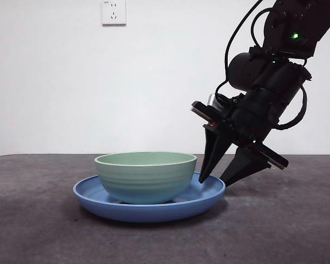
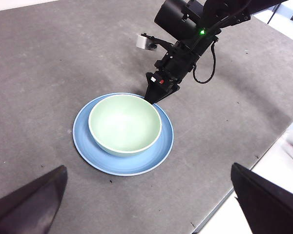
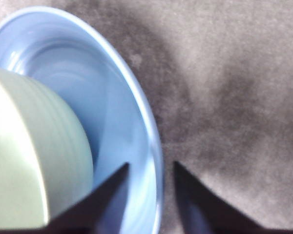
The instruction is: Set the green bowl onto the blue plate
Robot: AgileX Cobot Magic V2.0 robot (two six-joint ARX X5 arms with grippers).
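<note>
The pale mint-green round ceramic bowl sits upright inside the wide, shallow, glossy blue round plate, which lies flat on the grey bench. The right tool reaches down at a slant to the plate's rim on the side away from the bowl, its two black jaws spread a little and straddling that rim, one tip over the plate's inner slope, the other just outside over the bench; nothing is pinched between them. The left tool hangs high above the bench, well apart from the dishes, jaws spread wide.
</note>
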